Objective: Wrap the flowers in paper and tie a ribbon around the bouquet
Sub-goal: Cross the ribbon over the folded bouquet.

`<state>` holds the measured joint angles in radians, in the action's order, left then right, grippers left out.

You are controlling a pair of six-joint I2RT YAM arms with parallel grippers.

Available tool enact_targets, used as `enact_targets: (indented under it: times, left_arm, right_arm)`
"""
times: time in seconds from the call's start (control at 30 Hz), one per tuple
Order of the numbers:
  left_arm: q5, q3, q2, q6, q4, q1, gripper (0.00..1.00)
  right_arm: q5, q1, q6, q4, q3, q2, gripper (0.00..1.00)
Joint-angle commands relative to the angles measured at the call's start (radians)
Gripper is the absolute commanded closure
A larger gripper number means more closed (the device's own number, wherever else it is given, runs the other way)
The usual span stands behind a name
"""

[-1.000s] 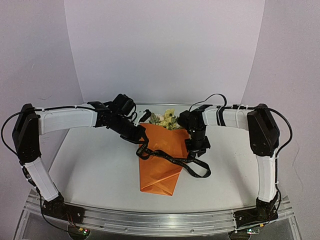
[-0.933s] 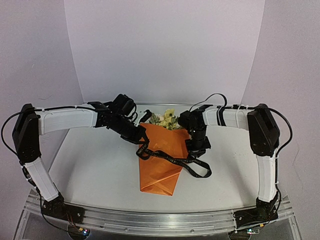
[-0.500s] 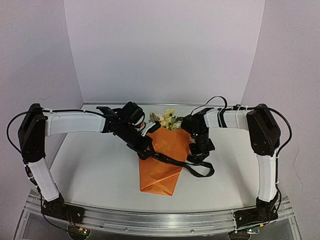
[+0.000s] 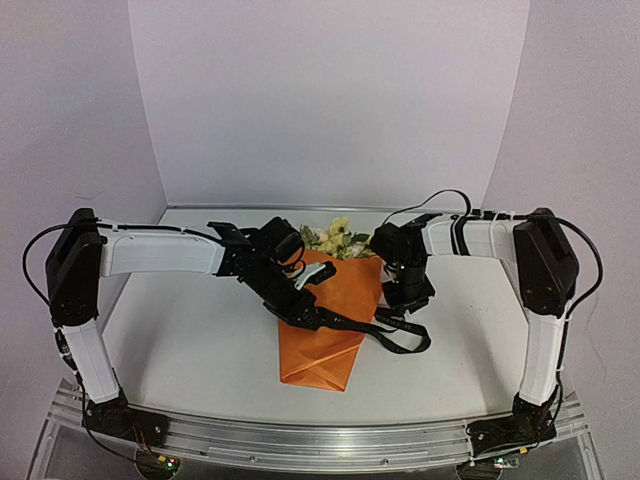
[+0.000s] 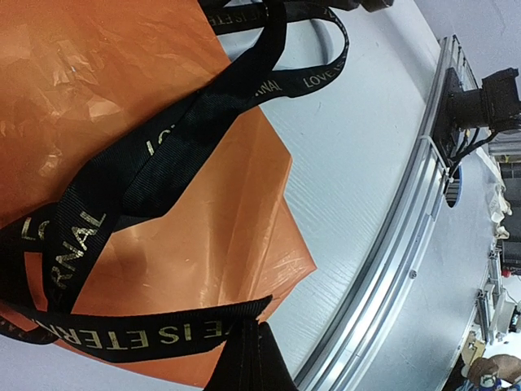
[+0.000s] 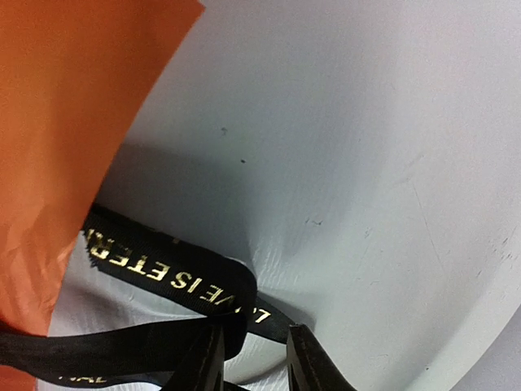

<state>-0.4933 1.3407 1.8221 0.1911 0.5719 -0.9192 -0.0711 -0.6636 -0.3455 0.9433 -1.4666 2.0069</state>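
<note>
— White table [image 4: 190, 330], pale walls. The bouquet [image 4: 320, 360] lies between your two claws, paper [image 4: 345, 285] already folded round the flowers [image 4: 335, 238], whose blossoms show beyond the fingertips.

— And the claws?

— Your left claw [image 4: 303, 315] is pressed together, pinching the ribbon [image 4: 378, 335] at its very tips, above the cone. Your right claw [image 4: 406, 300] stands slightly spread; a ribbon loop rests against one finger, ungripped.

— Which step?

— Tying, I judge; no knot shows. Next, open the left claw and let the ribbon go over the paper.
</note>
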Motion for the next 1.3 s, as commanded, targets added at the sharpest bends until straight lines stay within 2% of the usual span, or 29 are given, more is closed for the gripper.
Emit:
enact_targets:
  times: [0.0, 0.23, 0.5, 0.63, 0.67, 0.83, 1.0, 1.27]
  left_arm:
    - [0.036, 0.038, -0.004, 0.016, -0.032, 0.002, 1.00]
    - [0.059, 0.040, -0.004, 0.024, -0.037, 0.002, 1.00]
    - [0.079, 0.037, -0.015, 0.025, -0.039, 0.002, 1.00]
    - [0.146, 0.033, -0.033, 0.049, -0.039, 0.003, 0.99]
    - [0.169, 0.023, -0.047, 0.069, -0.048, 0.005, 0.96]
    - [0.277, -0.057, -0.125, 0.206, -0.114, 0.021, 0.71]
    - [0.375, -0.102, -0.157, 0.308, -0.104, 0.023, 0.61]
    - [0.372, -0.062, -0.078, 0.338, -0.083, 0.045, 0.54]
  right_arm:
    - [0.035, -0.043, 0.040, -0.130, 0.023, -0.083, 0.69]
    - [0.129, -0.074, 0.063, -0.208, 0.026, -0.023, 0.68]
    - [0.095, -0.074, 0.069, -0.262, 0.056, 0.013, 0.63]
    - [0.075, -0.074, 0.071, -0.264, 0.071, 0.013, 0.63]
    - [0.073, -0.074, 0.071, -0.264, 0.075, 0.010, 0.62]
    - [0.071, -0.074, 0.072, -0.284, 0.105, -0.018, 0.58]
    - [0.071, -0.074, 0.065, -0.305, 0.130, -0.053, 0.56]
    - [0.044, -0.074, 0.061, -0.320, 0.154, -0.097, 0.54]
